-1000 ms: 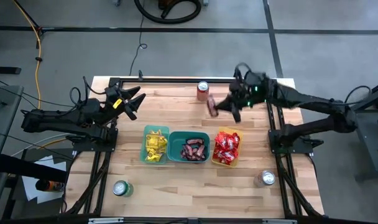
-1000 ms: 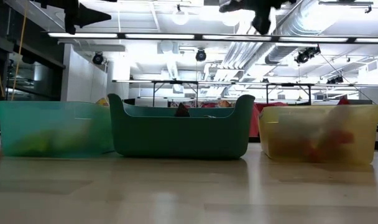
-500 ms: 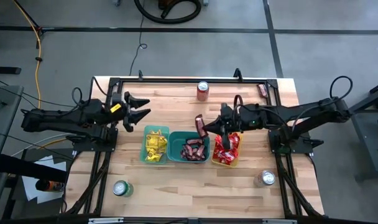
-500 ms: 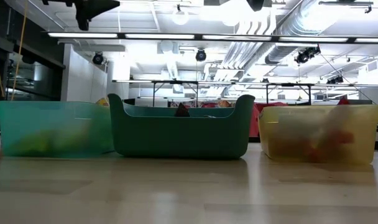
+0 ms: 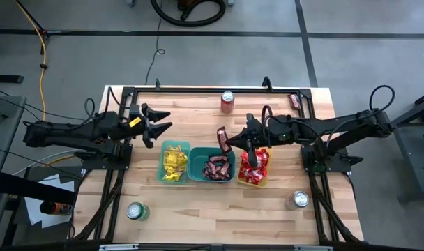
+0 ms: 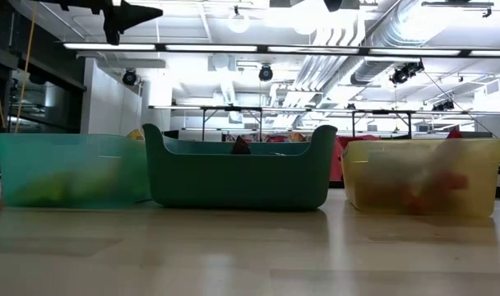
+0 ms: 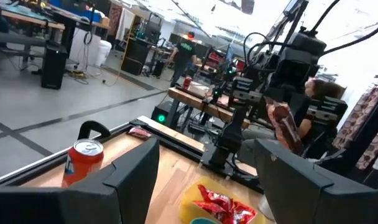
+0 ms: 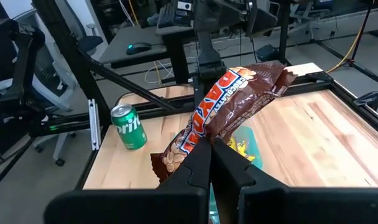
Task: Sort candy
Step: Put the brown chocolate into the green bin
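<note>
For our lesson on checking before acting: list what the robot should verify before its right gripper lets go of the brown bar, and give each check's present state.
1. Right gripper shut on the brown bar: ok.
2. Bar above the middle teal bin holding brown bars: ok, toward its edge.
3. Left gripper clear of the bins: ok, open, at table's left.
4. Red can out of the way: ok.
5. Height of the bar above the bin: well above it.

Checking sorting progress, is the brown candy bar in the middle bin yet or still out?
Out. The right gripper holds the brown candy bar pinched in the air, above the teal bin.
</note>
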Motion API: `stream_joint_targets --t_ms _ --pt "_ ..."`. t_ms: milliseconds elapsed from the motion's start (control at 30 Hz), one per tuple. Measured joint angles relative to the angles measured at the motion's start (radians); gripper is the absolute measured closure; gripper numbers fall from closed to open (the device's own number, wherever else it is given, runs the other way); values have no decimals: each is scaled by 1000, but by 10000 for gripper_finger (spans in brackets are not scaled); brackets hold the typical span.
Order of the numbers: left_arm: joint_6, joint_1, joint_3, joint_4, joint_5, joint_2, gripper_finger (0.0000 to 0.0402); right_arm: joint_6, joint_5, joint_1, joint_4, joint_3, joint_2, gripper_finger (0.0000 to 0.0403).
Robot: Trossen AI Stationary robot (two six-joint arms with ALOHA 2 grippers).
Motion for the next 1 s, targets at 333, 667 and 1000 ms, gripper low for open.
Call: stream_joint_targets --t_ms 333,667,1000 --pt "0 0 0 -1 0 31 156 -54 -139 1 34 0 75 403" --pt "0 0 0 1 0 31 156 -37 -174 -6 30 0 284 402" --pt "0 0 0 -2 1 31 156 61 -151 -27 -38 0 340 282"
